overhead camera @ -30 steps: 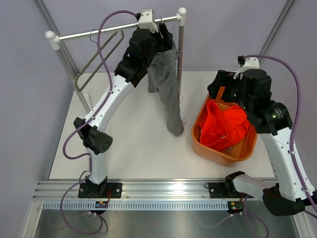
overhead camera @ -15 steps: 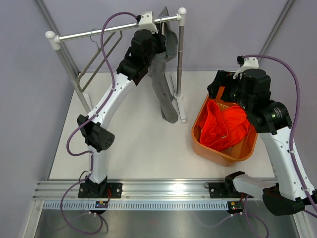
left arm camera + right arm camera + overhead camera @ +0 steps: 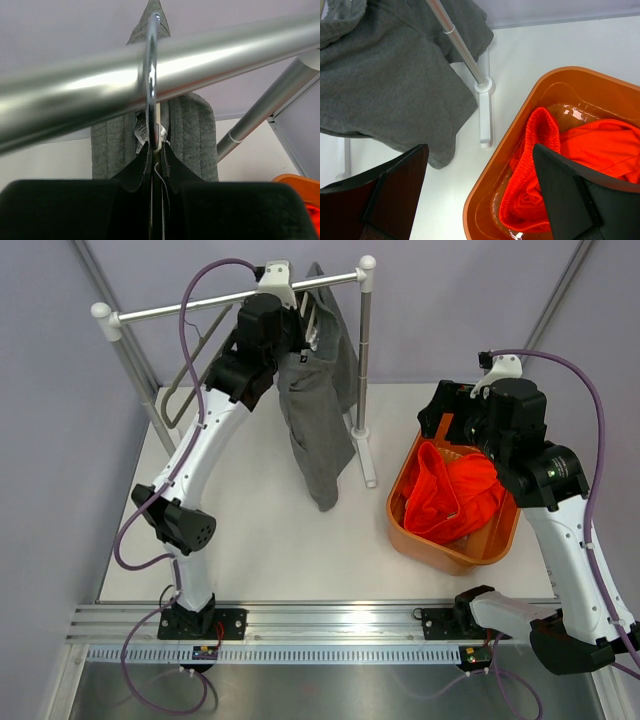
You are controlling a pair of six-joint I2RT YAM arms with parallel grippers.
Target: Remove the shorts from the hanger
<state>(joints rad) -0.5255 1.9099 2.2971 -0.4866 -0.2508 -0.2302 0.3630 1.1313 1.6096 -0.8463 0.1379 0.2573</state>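
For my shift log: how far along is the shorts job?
Done: the orange shorts lie in the bin. In hand: the left hand pinches the hanger below the rail, grey shorts hanging from it. Left: free the grey shorts.

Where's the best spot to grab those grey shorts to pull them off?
Probably the lower hem of the grey shorts, coming from the open front side: it dangles free below the rail, while the waistband is crowded by the hanger and left gripper.
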